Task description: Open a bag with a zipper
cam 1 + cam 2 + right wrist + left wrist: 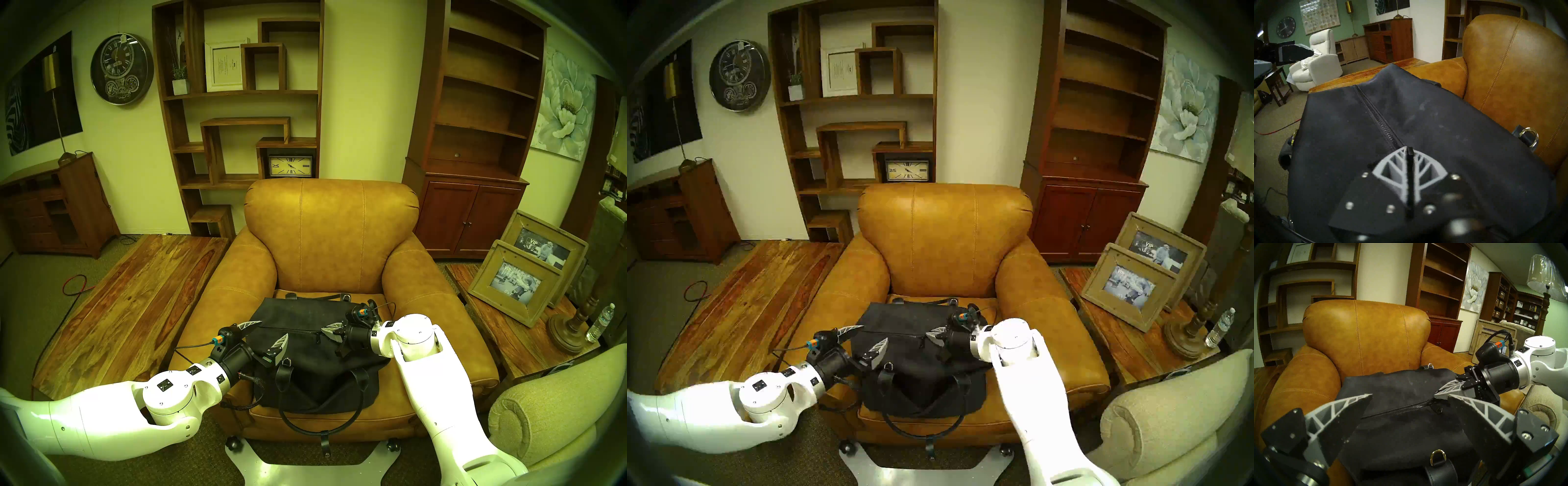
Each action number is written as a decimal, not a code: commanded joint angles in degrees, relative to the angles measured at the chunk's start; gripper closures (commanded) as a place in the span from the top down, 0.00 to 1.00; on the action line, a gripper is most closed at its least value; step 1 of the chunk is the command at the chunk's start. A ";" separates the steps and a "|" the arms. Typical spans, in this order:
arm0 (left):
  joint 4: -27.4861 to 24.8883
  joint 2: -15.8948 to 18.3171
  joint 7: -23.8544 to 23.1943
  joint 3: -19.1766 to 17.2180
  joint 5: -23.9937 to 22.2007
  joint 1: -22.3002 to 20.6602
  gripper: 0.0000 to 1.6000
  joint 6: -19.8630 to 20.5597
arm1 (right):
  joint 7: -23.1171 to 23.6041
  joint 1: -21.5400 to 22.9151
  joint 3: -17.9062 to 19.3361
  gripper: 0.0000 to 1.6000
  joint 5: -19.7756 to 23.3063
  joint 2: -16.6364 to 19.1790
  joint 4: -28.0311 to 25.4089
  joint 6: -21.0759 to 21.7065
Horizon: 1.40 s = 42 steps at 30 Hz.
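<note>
Pinching the zipper (1398, 410) end, the right end effector (1438, 394) was pressed together; the left end effector (1409, 396) was spread over the bag (298, 315) ahead. Clamping fabric there first should steady the pull.

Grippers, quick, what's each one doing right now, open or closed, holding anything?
Left gripper: open, empty, fingers spread over the left end of the black bag.
Right gripper: closed at the zipper's right end; a grip on the pull tab cannot be confirmed.
</note>
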 commanded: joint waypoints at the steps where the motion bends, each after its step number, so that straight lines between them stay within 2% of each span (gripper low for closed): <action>1: -1.42 0.11 -0.20 0.01 1.50 -1.03 1.00 1.08 | -1.10 -1.99 1.96 0.00 1.07 -0.20 -2.81 -0.20; 3: -2.28 -0.01 1.16 0.73 4.15 -1.85 1.00 3.70 | -0.91 -2.39 2.19 0.00 1.13 0.00 -3.09 -0.32; 8: -1.59 -1.94 0.10 1.41 5.11 -3.62 1.00 7.04 | -1.06 -2.76 2.47 0.00 1.09 0.07 -3.26 -0.53; 12: -1.14 -4.44 -0.49 2.05 6.28 -5.13 1.00 9.43 | -1.02 -2.84 2.72 0.00 1.27 0.05 -3.19 -0.76; 13: -0.34 -6.23 -0.92 2.52 7.42 -6.08 1.00 10.42 | -0.96 -2.82 2.76 0.00 1.36 0.02 -3.00 -0.89; 14: -0.34 -6.23 -0.92 2.52 7.42 -6.08 1.00 10.42 | -0.96 -2.82 2.76 0.00 1.36 0.02 -3.00 -0.89; 17: 0.74 -9.12 -1.42 3.52 9.02 -7.96 1.00 13.69 | -0.93 -2.82 2.75 0.00 1.58 -0.14 -2.66 -1.21; 19: 1.13 -9.83 -1.42 3.76 9.41 -8.43 1.00 14.54 | -0.94 -2.82 2.76 0.00 1.62 -0.16 -2.61 -1.28; 24: 3.32 -13.35 -1.80 4.42 10.28 -11.56 1.00 19.83 | -0.84 -2.67 2.79 0.00 1.75 -0.07 -2.42 -1.44; 26: 3.74 -13.90 -1.82 4.57 10.78 -12.09 1.00 20.52 | -0.82 -2.62 2.82 0.00 1.77 -0.02 -2.33 -1.48; 29: 6.45 -16.82 -1.82 5.85 13.88 -14.17 1.00 23.01 | -0.80 -2.52 3.00 0.00 1.96 0.00 -2.13 -1.65; 37: 10.82 -20.77 -1.55 8.79 18.86 -16.58 1.00 26.26 | -0.68 -2.25 3.08 0.02 2.10 0.15 -1.61 -1.88; 42: 14.21 -22.77 -1.52 9.95 21.21 -17.66 1.00 26.18 | -0.53 -1.96 3.12 0.02 2.26 0.34 -1.17 -1.99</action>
